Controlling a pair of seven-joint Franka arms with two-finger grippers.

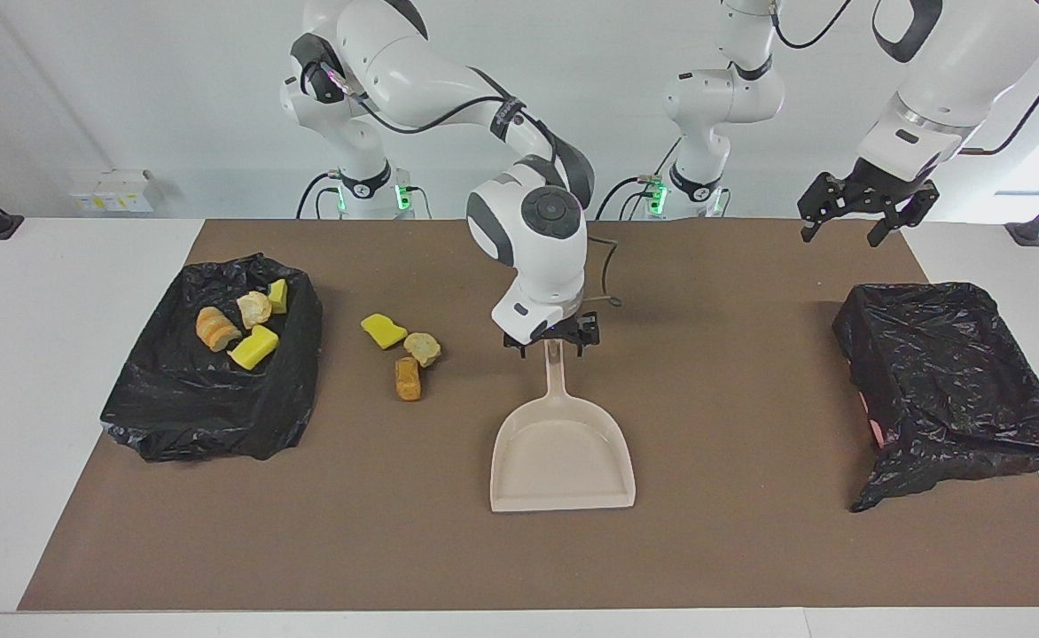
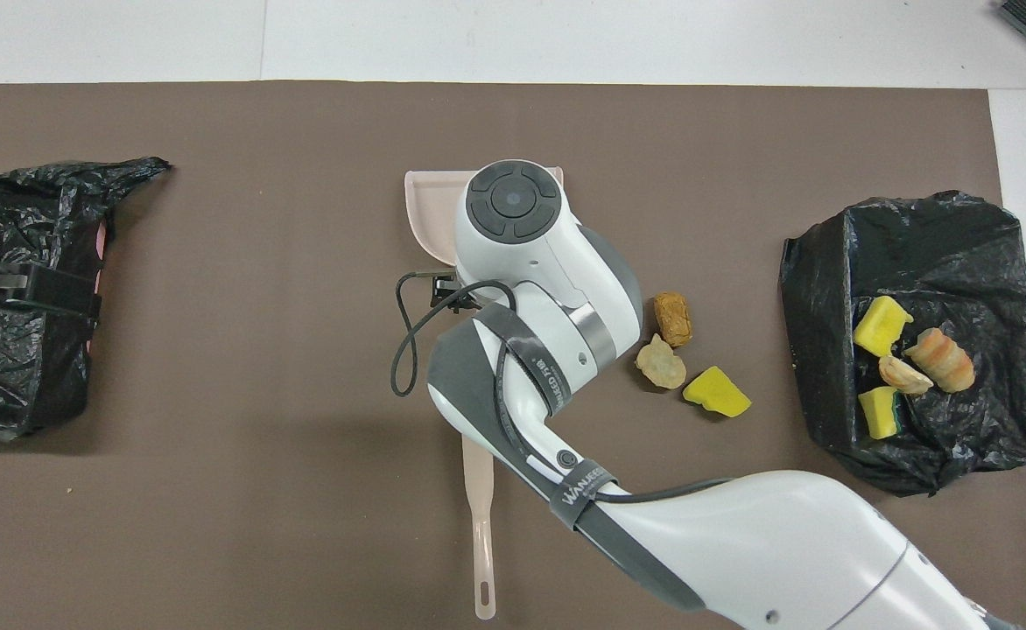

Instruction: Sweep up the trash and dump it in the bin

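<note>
Three scraps of trash lie on the brown mat: a yellow sponge (image 1: 383,330) (image 2: 716,392), a beige lump (image 1: 422,347) (image 2: 660,365) and an orange-brown chunk (image 1: 408,378) (image 2: 672,318). Several more scraps (image 1: 252,346) (image 2: 881,324) lie in the black-lined bin (image 1: 209,408) (image 2: 933,236) at the right arm's end. The beige dustpan (image 1: 562,452) (image 2: 425,206) lies flat mid-table, its handle (image 2: 481,525) toward the robots. My right gripper (image 1: 553,342) is open just over the handle, near the pan. My left gripper (image 1: 849,221) (image 2: 27,289) is open and waits in the air.
A second black-lined bin (image 1: 945,372) (image 2: 14,350) stands at the left arm's end of the table, under the left gripper in the overhead view. The right arm's wrist (image 2: 513,219) covers most of the dustpan from above.
</note>
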